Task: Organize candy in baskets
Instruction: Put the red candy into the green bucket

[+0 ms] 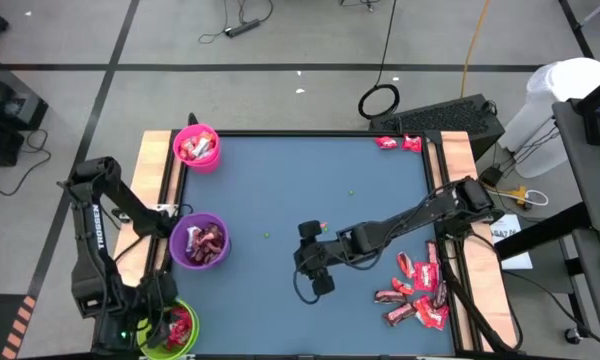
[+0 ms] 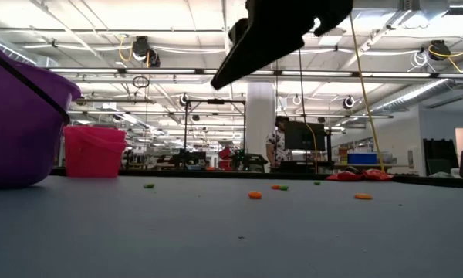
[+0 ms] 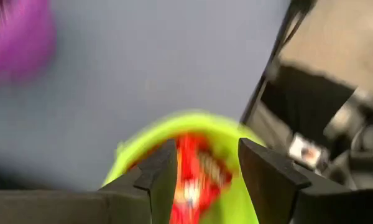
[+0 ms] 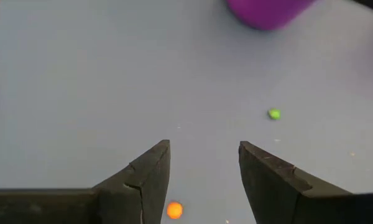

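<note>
Three baskets stand along the table's left side: a pink one (image 1: 196,147) at the far end, a purple one (image 1: 202,241) in the middle and a lime green one (image 1: 170,332) at the near corner, each with candy inside. My left gripper (image 3: 205,155) hangs open over the green basket (image 3: 193,134). A red candy (image 3: 196,174) shows inside that basket, past the fingers. My right gripper (image 4: 205,152) is open above the bare blue table near its middle (image 1: 315,272), nothing between its fingers. A pile of red and dark candy (image 1: 417,290) lies at the near right.
Two red candies (image 1: 398,143) lie at the far right corner. Small orange (image 4: 174,210) and green (image 4: 273,114) specks dot the table's middle. Wooden strips edge the table at left (image 1: 152,160) and right (image 1: 460,160). A person (image 2: 278,143) stands in the room beyond.
</note>
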### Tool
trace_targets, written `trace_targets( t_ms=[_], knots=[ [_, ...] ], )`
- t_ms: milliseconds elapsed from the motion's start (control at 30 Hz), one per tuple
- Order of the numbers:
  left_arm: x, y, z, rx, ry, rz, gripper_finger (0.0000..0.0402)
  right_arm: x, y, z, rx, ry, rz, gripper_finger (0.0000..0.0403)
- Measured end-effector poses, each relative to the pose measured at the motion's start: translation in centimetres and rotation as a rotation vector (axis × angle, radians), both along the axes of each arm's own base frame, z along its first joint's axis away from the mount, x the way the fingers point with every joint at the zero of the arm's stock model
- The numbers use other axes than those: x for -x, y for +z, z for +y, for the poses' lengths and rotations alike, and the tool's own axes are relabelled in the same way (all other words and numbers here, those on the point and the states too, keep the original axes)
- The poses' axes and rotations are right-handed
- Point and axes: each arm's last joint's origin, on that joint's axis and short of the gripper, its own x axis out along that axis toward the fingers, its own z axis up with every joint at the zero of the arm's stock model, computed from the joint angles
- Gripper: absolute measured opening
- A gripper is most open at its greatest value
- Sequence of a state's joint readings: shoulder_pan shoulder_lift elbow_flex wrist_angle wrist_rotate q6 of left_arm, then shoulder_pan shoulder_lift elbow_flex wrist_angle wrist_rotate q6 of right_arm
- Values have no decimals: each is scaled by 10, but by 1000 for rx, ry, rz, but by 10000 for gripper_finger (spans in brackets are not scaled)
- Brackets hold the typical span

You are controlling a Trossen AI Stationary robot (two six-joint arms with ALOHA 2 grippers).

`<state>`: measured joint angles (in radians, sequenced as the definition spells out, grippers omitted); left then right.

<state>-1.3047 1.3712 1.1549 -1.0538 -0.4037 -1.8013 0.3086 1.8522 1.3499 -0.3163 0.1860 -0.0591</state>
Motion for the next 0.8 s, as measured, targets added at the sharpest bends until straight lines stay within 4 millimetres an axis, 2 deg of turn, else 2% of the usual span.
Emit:
trace_targets(
  t_ms=[100,333,600,800],
  knots=[
    [-6,4,6,-97,-52,-122,175,6,7,-8,10,-50,28,180],
    [-30,16,27,-210,-150,-192,176,24,13,-41,158,-212,173,180],
    [-58,28,59,-443,-342,-251,176,35,3,-107,237,-434,370,180],
    [-75,36,83,-569,-420,-254,176,61,-13,-164,448,-658,478,180]
  ],
)
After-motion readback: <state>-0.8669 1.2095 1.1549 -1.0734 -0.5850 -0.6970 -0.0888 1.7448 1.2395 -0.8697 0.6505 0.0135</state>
